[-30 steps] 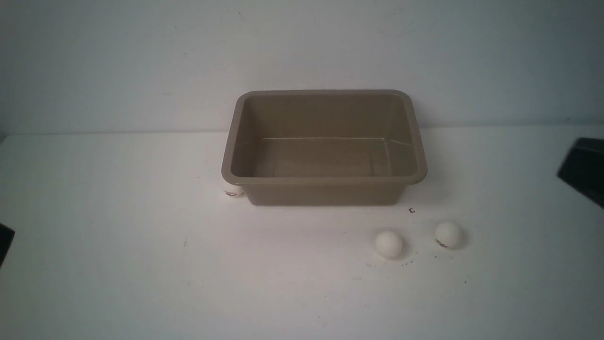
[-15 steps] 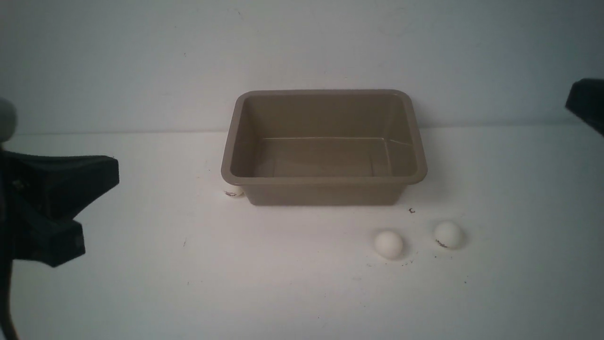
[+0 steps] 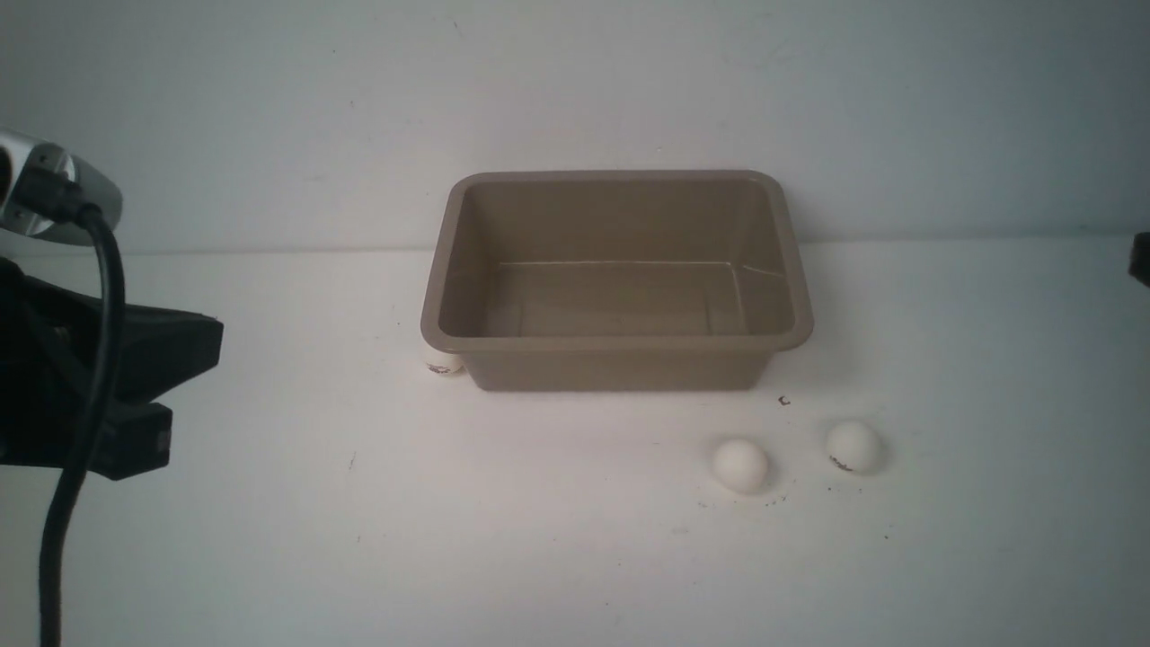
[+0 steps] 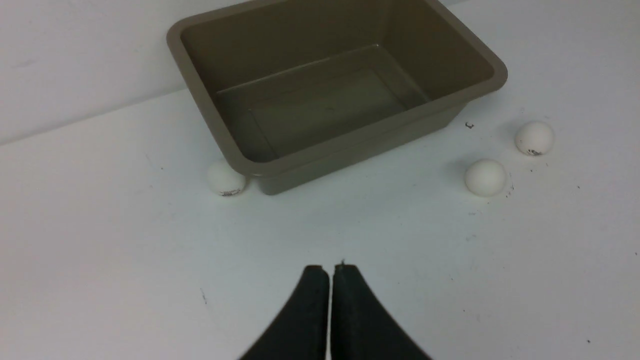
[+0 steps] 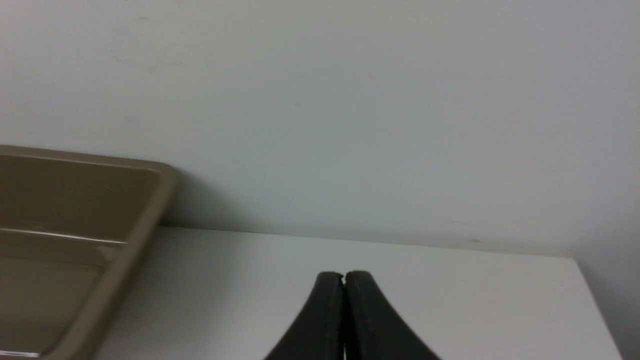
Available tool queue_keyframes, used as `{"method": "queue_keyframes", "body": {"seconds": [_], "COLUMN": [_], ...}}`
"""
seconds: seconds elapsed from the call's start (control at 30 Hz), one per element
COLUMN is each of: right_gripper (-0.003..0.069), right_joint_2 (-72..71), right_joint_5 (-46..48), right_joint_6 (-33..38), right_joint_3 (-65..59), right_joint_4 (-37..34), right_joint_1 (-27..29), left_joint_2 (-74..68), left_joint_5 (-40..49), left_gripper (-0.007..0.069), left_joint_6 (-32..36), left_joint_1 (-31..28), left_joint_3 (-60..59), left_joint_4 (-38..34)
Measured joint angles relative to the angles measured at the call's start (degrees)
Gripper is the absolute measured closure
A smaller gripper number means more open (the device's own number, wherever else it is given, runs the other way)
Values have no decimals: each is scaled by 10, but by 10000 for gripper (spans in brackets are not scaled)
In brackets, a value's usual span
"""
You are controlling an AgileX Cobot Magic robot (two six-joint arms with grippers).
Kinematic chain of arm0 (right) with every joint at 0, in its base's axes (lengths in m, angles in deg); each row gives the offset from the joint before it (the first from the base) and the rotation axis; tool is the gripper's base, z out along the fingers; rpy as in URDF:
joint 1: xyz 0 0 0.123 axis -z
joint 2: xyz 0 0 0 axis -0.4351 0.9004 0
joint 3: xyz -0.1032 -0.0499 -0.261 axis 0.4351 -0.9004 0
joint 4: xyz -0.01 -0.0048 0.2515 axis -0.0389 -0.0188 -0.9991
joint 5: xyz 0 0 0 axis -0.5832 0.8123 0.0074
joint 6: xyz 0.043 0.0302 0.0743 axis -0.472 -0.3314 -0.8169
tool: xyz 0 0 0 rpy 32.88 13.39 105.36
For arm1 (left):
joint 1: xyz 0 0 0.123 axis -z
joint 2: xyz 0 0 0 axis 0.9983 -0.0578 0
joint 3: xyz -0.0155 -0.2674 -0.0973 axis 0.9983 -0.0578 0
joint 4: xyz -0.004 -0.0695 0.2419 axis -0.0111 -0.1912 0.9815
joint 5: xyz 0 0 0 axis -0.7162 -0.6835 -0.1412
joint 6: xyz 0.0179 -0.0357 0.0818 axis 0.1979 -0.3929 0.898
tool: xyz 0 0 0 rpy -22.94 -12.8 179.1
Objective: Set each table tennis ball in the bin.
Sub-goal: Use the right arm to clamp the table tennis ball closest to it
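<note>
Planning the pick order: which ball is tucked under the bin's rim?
The left ball, at the bin's front-left corner, partly hidden by the rim. The middle ball and right ball lie in the open, apart from it.

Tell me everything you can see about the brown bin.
The bin is a rectangular taupe-brown tub, plastic by its look, with rounded corners, a flared rim and sloping walls. It stands upright and empty on the white table, close to the back wall. One table tennis ball sits tucked under its front left corner, seemingly touching it.
</note>
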Motion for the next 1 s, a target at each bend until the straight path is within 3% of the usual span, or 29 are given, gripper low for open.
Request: {"method": "queue_keyframes", "body": {"seconds": [0.07, 0.2, 0.23, 0.33, 0.37, 0.4, 0.47, 0.57, 0.7, 0.83, 1.0], "right_gripper": [671, 671, 671, 671, 671, 671, 669, 669, 652, 601, 465], "right_joint_2": [9, 15, 15, 15, 15, 15, 15, 23, 77, 137, 202], "right_joint_5": [26, 156, 209, 298, 305, 302, 269, 225, 200, 209, 242], "right_joint_6": [26, 243, 354, 581, 668, 708, 836, 940, 1028, 1055, 1082], "right_joint_3": [0, 2, 3, 3, 3, 3, 3, 3, 3, 20, 86], "right_joint_4": [-38, -284, -385, -573, -646, -683, -825, -947, -1033, -1057, -1069], "right_joint_1": [0, 0, -1, -1, -4, -6, -23, -45, -65, -66, -90], "left_joint_2": [0, 0, 0, 0, 0, 0, 0, 0, -1, -1, -2], "left_joint_5": [5, 6, 6, 6, 6, 6, 6, 6, 6, 13, 22], "left_gripper": [629, 629, 629, 629, 629, 629, 629, 629, 629, 629, 629], "left_joint_6": [0, 0, 1, 1, 1, 1, 4, 11, 17, 18, 18], "left_joint_1": [0, 0, 0, 0, 0, 0, 0, 0, 0, 0, 0], "left_joint_3": [0, 0, 0, 0, 0, 0, 0, 0, 0, 0, 0], "left_joint_4": [1, 2, 2, 2, 2, 2, 2, 2, 2, 2, 2]}}
